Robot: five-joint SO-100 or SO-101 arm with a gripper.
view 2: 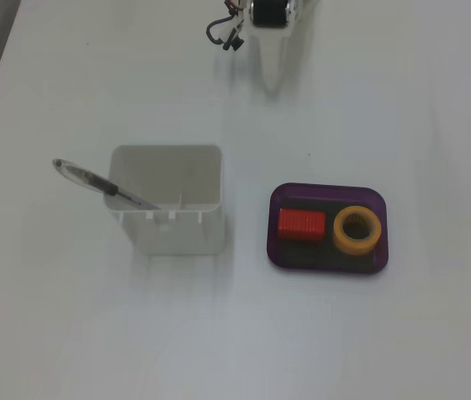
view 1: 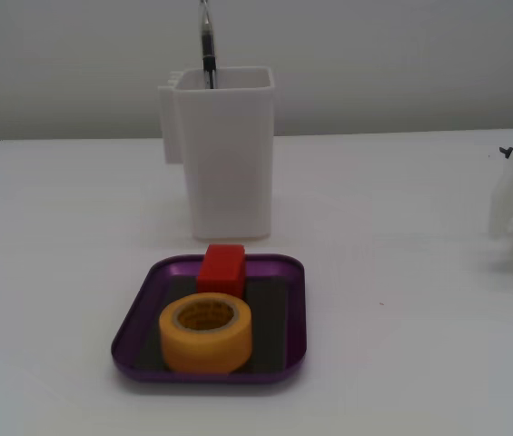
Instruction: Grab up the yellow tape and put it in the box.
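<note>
Table [view 2: 402, 333] bears the white holder [view 2: 168, 200] and, beside it, the box [view 2: 327, 260], in which the tape [view 2: 358, 229] lies flat beside a red block [view 2: 302, 224]; gripper [view 1: 510, 204] well apart, jaws shut; task appears complete.

The yellow tape [view 2: 357, 229] lies in the box [view 2: 327, 195] — just beside the red block [view 2: 302, 224].

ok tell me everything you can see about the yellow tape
The yellow tape is a thick yellow-orange roll with a paler printed inner core. It lies flat, hole up, on the dark floor of the purple box, at the end away from the white container, right beside a red block; contact between them is unclear. Nothing grips it.
</note>
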